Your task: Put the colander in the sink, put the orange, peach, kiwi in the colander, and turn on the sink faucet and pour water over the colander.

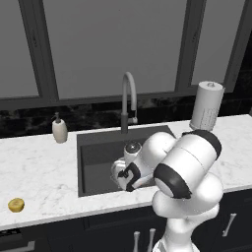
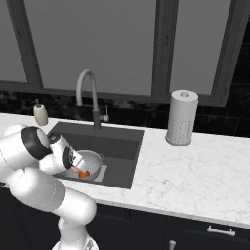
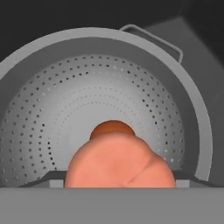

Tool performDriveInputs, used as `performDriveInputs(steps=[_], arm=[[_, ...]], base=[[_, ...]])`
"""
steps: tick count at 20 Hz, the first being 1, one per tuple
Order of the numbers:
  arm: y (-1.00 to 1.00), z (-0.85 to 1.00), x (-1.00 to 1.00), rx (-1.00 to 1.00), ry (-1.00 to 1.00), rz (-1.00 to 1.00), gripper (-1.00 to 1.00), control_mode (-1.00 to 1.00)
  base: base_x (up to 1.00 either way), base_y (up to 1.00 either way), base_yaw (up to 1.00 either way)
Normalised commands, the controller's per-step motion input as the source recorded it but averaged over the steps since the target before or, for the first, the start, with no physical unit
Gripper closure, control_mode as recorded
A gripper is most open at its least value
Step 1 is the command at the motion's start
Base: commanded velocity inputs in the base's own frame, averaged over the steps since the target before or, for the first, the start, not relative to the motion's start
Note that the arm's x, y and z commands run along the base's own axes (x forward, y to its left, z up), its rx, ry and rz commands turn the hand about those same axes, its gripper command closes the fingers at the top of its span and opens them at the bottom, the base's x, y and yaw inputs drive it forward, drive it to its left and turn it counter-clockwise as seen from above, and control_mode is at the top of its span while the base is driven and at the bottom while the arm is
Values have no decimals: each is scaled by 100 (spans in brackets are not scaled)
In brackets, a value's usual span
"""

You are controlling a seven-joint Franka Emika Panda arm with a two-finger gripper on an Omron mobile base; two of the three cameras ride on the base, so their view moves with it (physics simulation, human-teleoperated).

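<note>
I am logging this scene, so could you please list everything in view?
Pierced silver-grey metal colander: one, in the sink.
Pale salmon-pink peach: one, held in the gripper over the colander.
Deep reddish-orange orange: one, in the colander behind the peach.
Yellow-olive kiwi: one, on the counter left of the sink.
Dark grey sink: one.
Grey gooseneck faucet: one, behind the sink.
Beige soap dispenser: one.
White paper towel roll: one.
White marble counter: one.
Gripper: one, over the colander.

the colander (image 3: 144,87) just ahead of the hand looks like dull grey metal, full of tiny holes, with a thin wire handle. the peach (image 3: 120,162) closest to the hand looks smooth and matt. the orange (image 3: 112,127) just behind it is smooth too. the sink (image 1: 98,157) looks dark and matt.
</note>
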Motion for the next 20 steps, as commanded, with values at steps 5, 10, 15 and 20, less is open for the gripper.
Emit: performDriveInputs(steps=[5, 10, 15, 20], arm=[[-10, -3, 7, 0, -1, 0, -100, -100], [14, 24, 0, 0, -2, 0, -100, -100], [24, 78, 0, 1, -1, 1, -100, -100], [29, 100, 0, 8, 0, 10, -100, -100]], base=[[0, 0, 0], [0, 0, 0], [0, 0, 0], [0, 0, 0]])
